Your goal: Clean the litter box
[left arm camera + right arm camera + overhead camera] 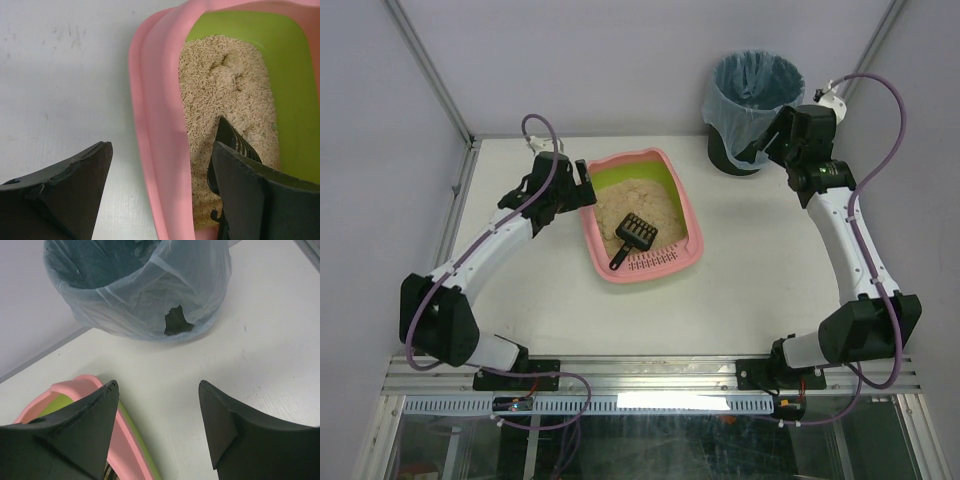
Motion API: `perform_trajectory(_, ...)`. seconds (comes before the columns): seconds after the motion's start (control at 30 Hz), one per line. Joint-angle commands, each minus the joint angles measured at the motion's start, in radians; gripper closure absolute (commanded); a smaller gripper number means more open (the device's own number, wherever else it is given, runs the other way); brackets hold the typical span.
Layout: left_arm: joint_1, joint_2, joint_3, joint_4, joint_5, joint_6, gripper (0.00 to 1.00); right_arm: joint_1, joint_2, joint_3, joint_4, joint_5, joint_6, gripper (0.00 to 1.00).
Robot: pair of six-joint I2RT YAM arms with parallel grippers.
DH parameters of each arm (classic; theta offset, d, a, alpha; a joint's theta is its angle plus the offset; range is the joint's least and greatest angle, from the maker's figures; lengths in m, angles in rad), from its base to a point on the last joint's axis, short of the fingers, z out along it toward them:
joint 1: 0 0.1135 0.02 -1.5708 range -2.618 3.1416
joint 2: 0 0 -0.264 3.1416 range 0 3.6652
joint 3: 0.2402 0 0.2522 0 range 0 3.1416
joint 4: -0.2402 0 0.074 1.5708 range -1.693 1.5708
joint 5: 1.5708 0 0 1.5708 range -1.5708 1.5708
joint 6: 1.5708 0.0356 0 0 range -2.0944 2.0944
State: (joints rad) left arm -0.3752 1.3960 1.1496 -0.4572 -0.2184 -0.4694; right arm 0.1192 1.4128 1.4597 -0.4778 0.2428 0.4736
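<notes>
**Left arm.** The left fingers (161, 150) are spread wide and straddle the left rim of the litter box (692, 238). One finger is outside, over the table (760, 280). The other is inside, above the beige litter and just beside the black slotted scoop (632, 238). Nothing is pinched; whether either finger touches the rim cannot be told. The arm runs from its base at the near left, its elbow out to the left, and its forearm reaches far and right to the box.

**Right arm.** The right fingers (157, 385) are held apart with only bare table between them, gripping nothing. They sit near the round black bin (725, 125), which is lined with a blue bag. The forearm rises from an elbow at the near right towards the far right corner.

**Litter box.** The pink tray stands at mid-table, its slotted ledge at the near end. The scoop lies in it, with its handle on the ledge.
</notes>
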Motion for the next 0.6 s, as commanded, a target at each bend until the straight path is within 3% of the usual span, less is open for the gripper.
perform_trajectory(0.0,-0.042,0.092,0.086,0.031,-0.096,-0.006,0.18,0.000,-0.072,-0.017,0.049,-0.023,0.004,0.32)
perform_trajectory(0.23,-0.118,0.228,0.168,-0.036,-0.202,0.004,0.36,-0.001,-0.086,-0.052,0.069,-0.048,0.003,0.32)
perform_trajectory(0.57,-0.181,0.286,0.171,-0.162,-0.367,-0.001,0.57,0.000,-0.089,-0.097,0.092,-0.062,0.005,0.32)
